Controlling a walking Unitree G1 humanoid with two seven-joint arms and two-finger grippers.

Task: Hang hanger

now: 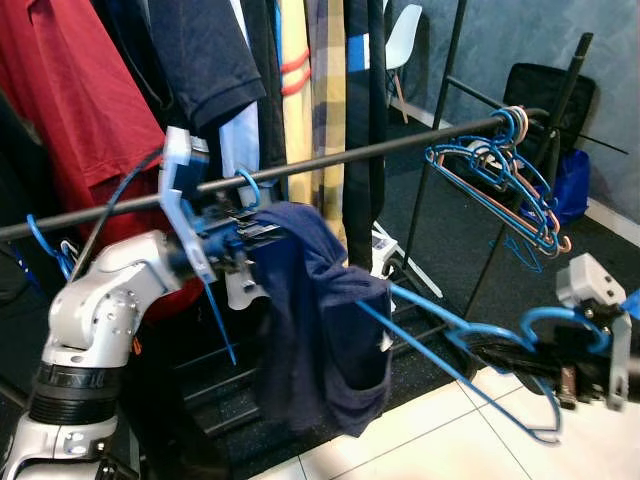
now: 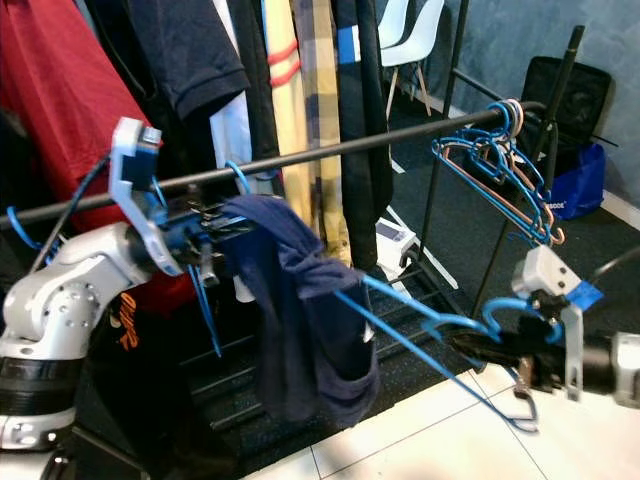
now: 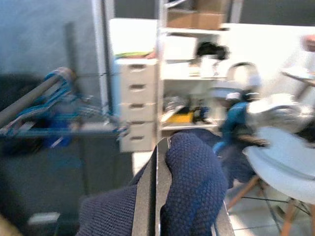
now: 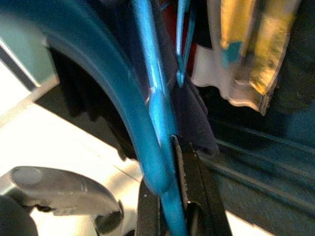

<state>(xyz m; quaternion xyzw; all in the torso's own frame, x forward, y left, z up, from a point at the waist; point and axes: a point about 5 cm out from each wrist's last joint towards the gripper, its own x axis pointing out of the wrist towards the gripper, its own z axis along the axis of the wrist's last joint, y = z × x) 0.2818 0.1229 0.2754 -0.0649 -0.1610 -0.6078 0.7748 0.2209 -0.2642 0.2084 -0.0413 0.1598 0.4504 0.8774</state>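
A navy garment (image 1: 315, 320) hangs just below the black rail (image 1: 380, 152), draped on a blue hanger (image 1: 440, 330) that sticks out of it towards the right. My left gripper (image 1: 262, 235) is up by the rail, shut on the garment's top; in the left wrist view the navy fabric (image 3: 192, 187) is pinched between its fingers. My right gripper (image 2: 470, 345) is low on the right, shut on the hanger near its hook (image 2: 515, 310). In the right wrist view the blue hanger (image 4: 157, 162) runs between the black fingers (image 4: 189, 196).
A bunch of empty blue and pink hangers (image 1: 510, 180) hangs at the rail's right end. A red shirt (image 1: 70, 100), dark tops and a yellow plaid shirt (image 1: 310, 90) fill the rack behind. A black bag (image 1: 540, 90), white chair (image 1: 403, 40) and white tile floor (image 1: 420, 440) lie beyond.
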